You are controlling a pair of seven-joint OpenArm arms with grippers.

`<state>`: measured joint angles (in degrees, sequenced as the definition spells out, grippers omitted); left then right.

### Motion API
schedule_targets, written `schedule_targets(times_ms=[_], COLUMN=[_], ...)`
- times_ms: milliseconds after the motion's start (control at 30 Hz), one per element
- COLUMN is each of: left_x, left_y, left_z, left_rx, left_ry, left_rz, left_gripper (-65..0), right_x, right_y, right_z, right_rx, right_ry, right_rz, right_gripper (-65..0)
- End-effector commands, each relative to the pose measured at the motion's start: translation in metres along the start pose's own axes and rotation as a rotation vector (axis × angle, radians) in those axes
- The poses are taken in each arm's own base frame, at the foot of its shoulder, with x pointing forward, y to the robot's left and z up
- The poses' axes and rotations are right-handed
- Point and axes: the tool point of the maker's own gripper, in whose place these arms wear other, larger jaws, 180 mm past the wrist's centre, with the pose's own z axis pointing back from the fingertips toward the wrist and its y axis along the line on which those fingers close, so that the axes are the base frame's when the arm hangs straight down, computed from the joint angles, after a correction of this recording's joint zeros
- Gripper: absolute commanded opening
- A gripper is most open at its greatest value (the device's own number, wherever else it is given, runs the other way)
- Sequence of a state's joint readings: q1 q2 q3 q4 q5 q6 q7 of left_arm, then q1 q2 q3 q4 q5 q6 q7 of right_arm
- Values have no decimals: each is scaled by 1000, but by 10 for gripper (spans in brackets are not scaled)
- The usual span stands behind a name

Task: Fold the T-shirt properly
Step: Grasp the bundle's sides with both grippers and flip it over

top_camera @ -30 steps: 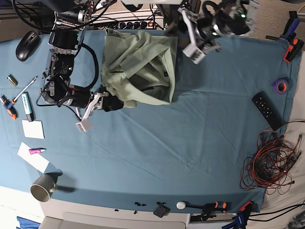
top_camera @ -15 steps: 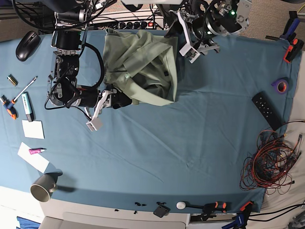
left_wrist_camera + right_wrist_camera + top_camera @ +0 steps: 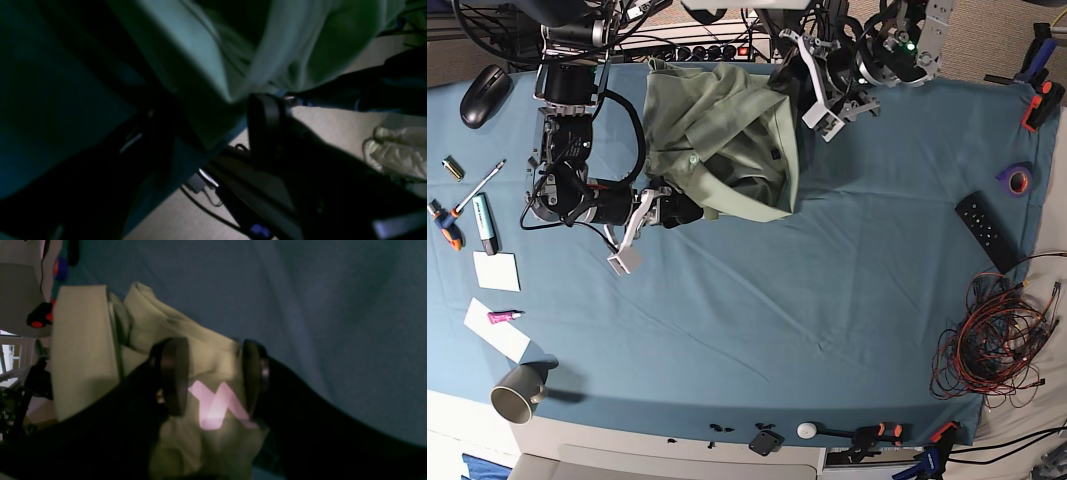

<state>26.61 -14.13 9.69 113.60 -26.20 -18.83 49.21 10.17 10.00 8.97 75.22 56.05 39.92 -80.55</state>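
1. At the far middle of the counter (image 3: pixel 757 320) lies the shirt (image 3: pixel 727 140), bunched in loose folds.
2. It looks light, soft and limp; hems or corners seem the best holds.
3. The right end effector (image 3: pixel 211 376) straddles its near-left edge, jaws apart.
4. The left end effector (image 3: pixel 812 95) gapes at its far-right corner, gripping nothing.

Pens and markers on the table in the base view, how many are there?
3, all at the left edge: a slim pen, a teal highlighter beside it, and a pink marker lying on white paper. Others may be hidden.
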Motion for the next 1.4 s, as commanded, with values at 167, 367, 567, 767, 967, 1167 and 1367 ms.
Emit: schedule_targets(times_ms=[167,367,567,767,967,1167,1367], left_x=[2,9,33,37,55,84,115], left_y=[-4,0,16,40,81,108,127], left_z=[1,1,0,-5,-2,4,0], left_rx=[-17,-11,36,86,168,219,229], left_ry=[-2,-15,-57,-55,-84,-132,-181], left_rz=[1,-11,-35,-10,5,-13,-18], left_gripper=[-643,-650,-650,-650,-650,-650,-650], right_x=[17,17,16,7,-11,-57,-98], right_y=[1,2,4,11,25,25,37], right_z=[5,6,5,8,20,29,25], right_rx=[0,1,15,19,-40,-140,-129], right_ry=[-38,-40,-47,-49,-25,81,136], right_rz=[28,28,21,32,122,147,71], right_gripper=[-650,-650,-650,-650,-650,-650,-650])
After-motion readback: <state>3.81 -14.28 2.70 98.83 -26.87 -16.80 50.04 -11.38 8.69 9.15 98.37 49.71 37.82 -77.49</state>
